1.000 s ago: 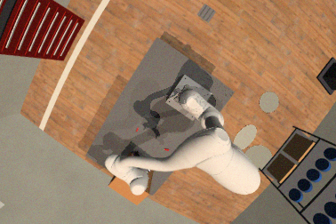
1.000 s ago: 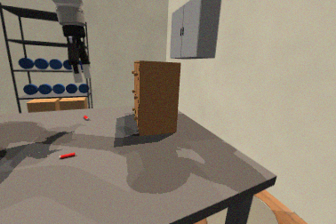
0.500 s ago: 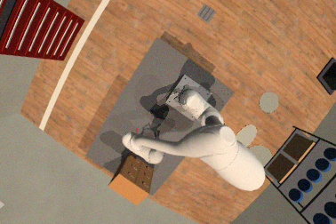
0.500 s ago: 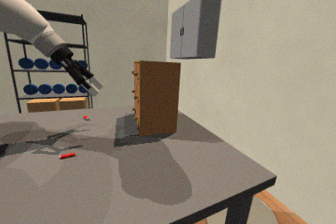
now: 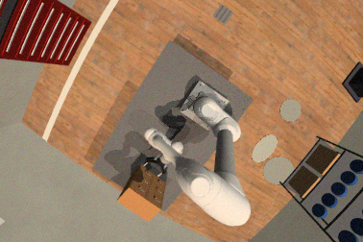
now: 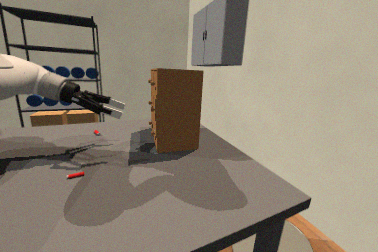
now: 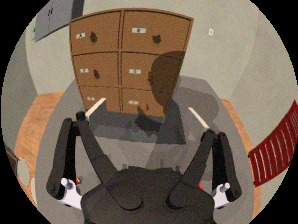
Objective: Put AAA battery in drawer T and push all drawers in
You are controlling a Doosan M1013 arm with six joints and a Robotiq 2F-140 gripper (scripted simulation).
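Note:
The small wooden chest stands upright on the grey table, near the wall. In the wrist view its front shows two columns of three drawers, all pushed in; the labels are too small to read. My gripper is open and empty, level with the chest's front and a short way from it, fingers pointing at the lower drawers. From above, the gripper sits just before the chest. A small red cylinder and a longer red stick lie on the table; I cannot tell which is the battery.
The arm's base is at the table's far side. A metal rack with blue items and cardboard boxes stands behind the table. A grey wall cabinet hangs above the chest. The table edge runs at the front right.

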